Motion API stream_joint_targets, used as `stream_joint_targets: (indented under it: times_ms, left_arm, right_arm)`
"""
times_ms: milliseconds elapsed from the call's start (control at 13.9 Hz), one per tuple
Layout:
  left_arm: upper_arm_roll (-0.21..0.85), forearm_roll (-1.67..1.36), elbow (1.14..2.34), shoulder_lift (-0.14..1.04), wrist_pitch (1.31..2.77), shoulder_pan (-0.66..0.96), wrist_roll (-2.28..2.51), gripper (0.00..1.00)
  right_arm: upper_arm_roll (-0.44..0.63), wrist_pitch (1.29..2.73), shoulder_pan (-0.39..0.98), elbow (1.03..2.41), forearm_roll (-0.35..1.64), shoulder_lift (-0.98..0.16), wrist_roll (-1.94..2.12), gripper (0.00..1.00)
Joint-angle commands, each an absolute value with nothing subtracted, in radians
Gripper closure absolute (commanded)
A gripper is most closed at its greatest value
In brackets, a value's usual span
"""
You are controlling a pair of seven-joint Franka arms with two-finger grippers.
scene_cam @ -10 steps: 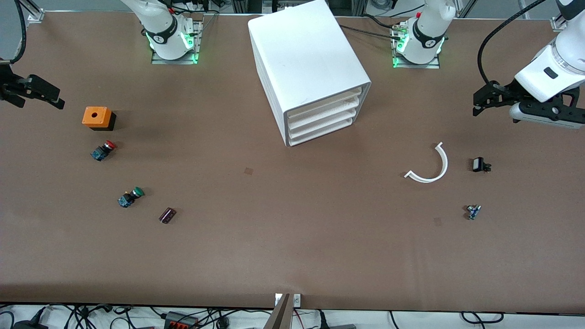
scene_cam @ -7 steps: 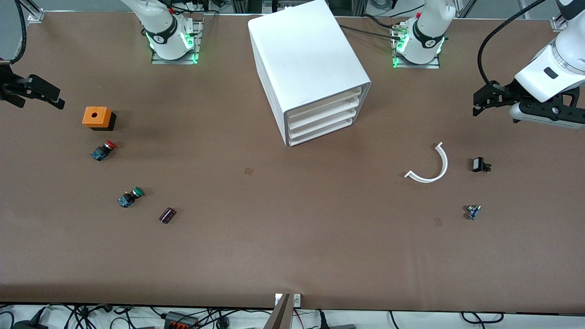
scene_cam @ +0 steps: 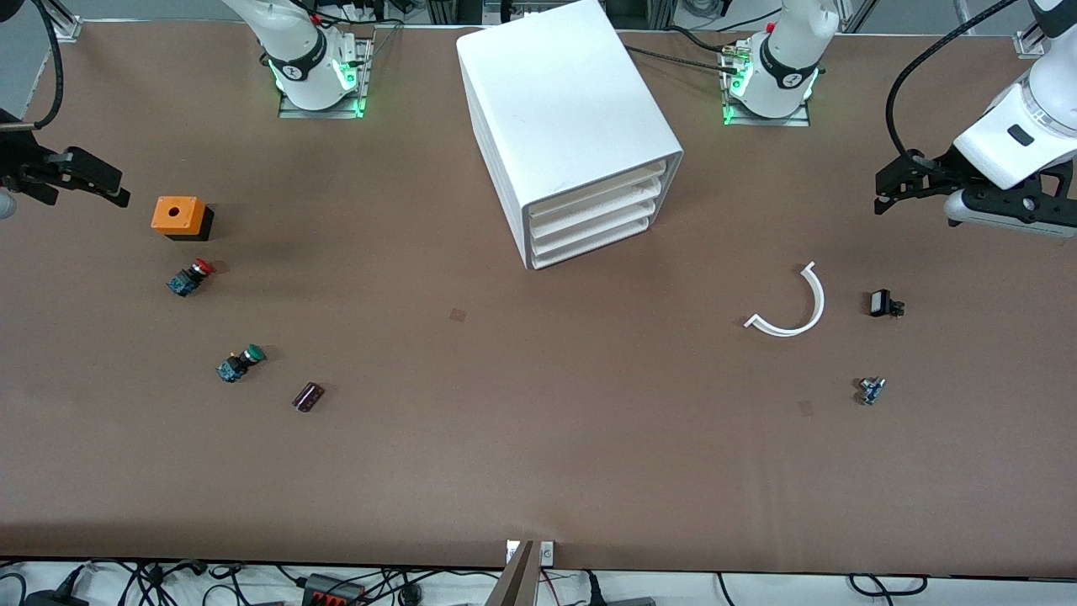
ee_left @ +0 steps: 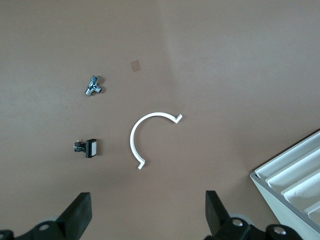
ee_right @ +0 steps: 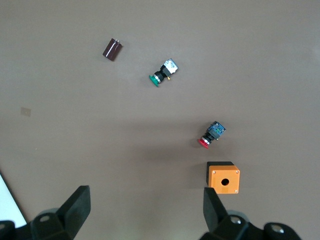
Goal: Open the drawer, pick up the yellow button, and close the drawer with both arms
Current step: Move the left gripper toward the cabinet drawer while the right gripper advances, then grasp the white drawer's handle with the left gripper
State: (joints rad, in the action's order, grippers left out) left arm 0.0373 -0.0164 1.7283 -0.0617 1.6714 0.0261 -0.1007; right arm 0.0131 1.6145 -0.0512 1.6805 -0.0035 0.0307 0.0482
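Brown table (scene_cam: 538, 438): we hold both grippers spread and empty; our left gripper (scene_cam: 892, 181) is nearer the shut drawer (scene_cam: 593, 220) than our right gripper (scene_cam: 92, 181).

Brown table (scene_cam: 538, 454). White four-drawer cabinet (scene_cam: 564, 109) at 12 o'clock, drawer fronts facing 5 o'clock, all shut.

At 9 o'clock, toward the right arm's end: orange box (scene_cam: 178, 216) with a round hole on top; red-capped button (scene_cam: 190, 277) at its 6 o'clock; green-capped button (scene_cam: 240, 363); dark cylinder (scene_cam: 308, 396).

At 3 o'clock, toward the left arm's end: white curved strip (scene_cam: 791, 307); black switch (scene_cam: 883, 304); small metal fitting (scene_cam: 872, 390) at its 6 o'clock.
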Motion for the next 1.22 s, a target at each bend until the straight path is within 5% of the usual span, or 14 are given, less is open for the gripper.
stream_joint_targets:
  times_ms: [0, 430, 789, 1148]
  left_arm:
    - [0.035, -0.034, 1.717, -0.060, 1.654, 0.025, -0.109, 0.00]
    - [0.046, -0.089, 1.698, 0.017, 1.648, 0.037, -0.115, 0.00]
    - [0.049, -0.341, 1.689, 0.092, 1.485, 0.067, -0.118, 0.00]
    - [0.049, -0.734, 1.695, 0.314, 1.433, 0.060, -0.418, 0.00]
  right_arm:
    - [0.003, 1.656, -0.022, 1.674, 0.006, -0.003, 0.046, 0.00]
    - [0.003, 1.752, 0.132, 1.637, 0.072, -0.090, 0.025, 0.00]
    - [0.003, 1.753, 0.235, 1.597, 0.081, -0.149, 0.025, 0.00]
    - [0.003, 1.766, 0.302, 1.523, 0.081, -0.241, 0.026, 0.00]
